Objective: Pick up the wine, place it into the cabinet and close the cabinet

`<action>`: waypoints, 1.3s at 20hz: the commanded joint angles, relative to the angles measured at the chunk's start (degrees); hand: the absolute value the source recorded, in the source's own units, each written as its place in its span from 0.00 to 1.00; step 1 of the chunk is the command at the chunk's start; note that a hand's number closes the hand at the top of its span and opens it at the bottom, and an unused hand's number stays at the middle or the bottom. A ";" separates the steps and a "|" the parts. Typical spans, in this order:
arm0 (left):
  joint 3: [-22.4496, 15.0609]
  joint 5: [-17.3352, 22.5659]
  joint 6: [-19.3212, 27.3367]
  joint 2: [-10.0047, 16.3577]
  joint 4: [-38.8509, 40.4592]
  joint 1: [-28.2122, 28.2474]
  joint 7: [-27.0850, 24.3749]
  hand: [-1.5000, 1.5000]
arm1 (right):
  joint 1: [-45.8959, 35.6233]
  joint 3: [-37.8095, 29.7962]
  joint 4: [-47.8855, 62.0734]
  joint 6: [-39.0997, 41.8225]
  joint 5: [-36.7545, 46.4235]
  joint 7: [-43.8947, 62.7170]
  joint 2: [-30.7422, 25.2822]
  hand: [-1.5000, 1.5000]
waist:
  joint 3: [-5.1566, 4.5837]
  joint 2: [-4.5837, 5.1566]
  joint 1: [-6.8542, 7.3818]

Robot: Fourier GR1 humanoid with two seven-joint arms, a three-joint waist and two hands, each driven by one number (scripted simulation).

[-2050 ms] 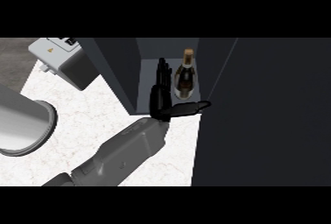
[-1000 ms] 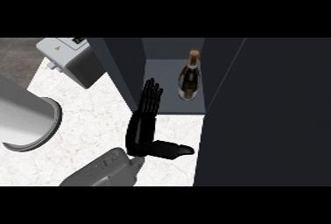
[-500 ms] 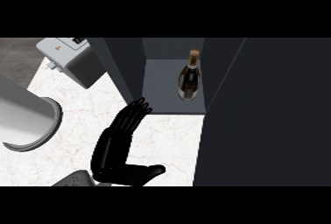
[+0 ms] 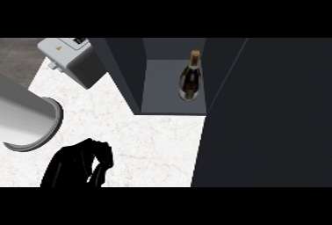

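Observation:
The wine bottle (image 4: 190,78), dark with a gold neck, stands upright inside the open dark cabinet (image 4: 165,100), toward the right of its shelf. Nothing touches it. My left hand (image 4: 76,166) shows at the lower left over the white counter, well below and left of the cabinet. Its fingers are relaxed and bent, and they hold nothing. The cabinet's door (image 4: 272,118) stands open as a large dark panel along the right. My right hand does not show.
A grey boxy appliance (image 4: 70,59) stands at the back left beside the cabinet's left wall (image 4: 120,70). A large grey round vessel (image 4: 26,123) lies at the left edge. White marble counter (image 4: 156,140) stretches between them.
My left hand has drawn back from the cabinet's mouth, down and left toward the view's lower edge, leaving the wine standing on the shelf. Its fingers went from straight to bent.

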 commanded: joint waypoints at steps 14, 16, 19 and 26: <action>19.93 11.02 -18.54 19.91 -3.72 21.49 -7.56 0.00 | -11.95 36.23 -0.33 -16.21 10.86 14.00 7.24 1.00 | -0.23 -0.55 1.58; 20.67 11.95 -19.87 19.59 -2.21 24.06 -8.58 0.00 | -14.05 40.39 0.20 -21.45 14.20 13.19 7.24 1.00 | -0.20 -0.58 1.27; 21.02 11.37 -22.81 19.27 0.60 24.94 -8.63 0.00 | -20.74 43.01 9.43 -29.59 16.21 6.72 7.24 1.00 | -0.17 -0.12 1.23; 25.60 12.47 -30.92 24.26 4.49 29.01 -9.92 0.00 | -30.32 40.56 10.92 -42.28 18.73 6.25 6.96 1.00 | -0.35 -0.42 2.54</action>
